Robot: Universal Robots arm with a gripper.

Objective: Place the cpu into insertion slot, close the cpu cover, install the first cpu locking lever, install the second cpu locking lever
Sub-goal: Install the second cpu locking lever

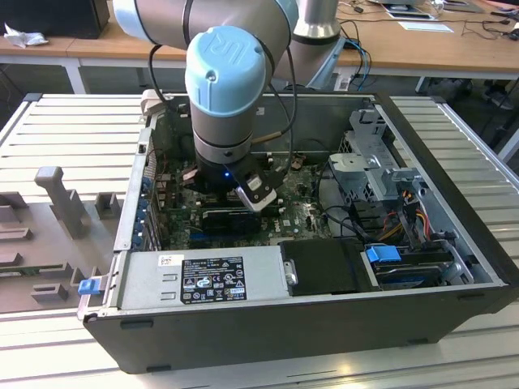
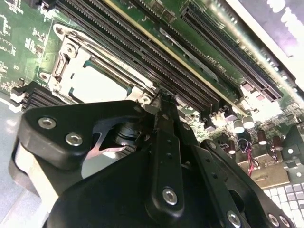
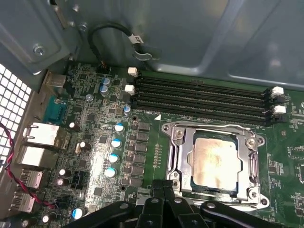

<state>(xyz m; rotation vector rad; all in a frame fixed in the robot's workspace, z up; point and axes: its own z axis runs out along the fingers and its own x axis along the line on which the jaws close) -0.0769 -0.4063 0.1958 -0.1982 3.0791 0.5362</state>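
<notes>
The chip [image 3: 214, 161] lies flat in the socket [image 3: 183, 159] on the green board [image 3: 95, 156], with its pale metal top facing up. The metal cover [image 3: 251, 166] is folded down around it, so the chip shows through the cover's window. In the second wrist view the same chip [image 2: 97, 84] sits inside the cover [image 2: 66, 61], just beside the long black memory slots [image 2: 142, 52].

The claw [image 3: 164, 192] hangs low over the board at the edge of the socket. Its fingers [image 3: 167, 191] are pressed together, and nothing is seen between them. In the second wrist view the black fingertip [image 2: 164, 102] reaches the corner of the cover, near the memory slots.

In the exterior view the arm [image 1: 227, 89] goes down into the open computer case [image 1: 454, 219], which lies on a ribbed metal table [image 1: 65, 130].
</notes>
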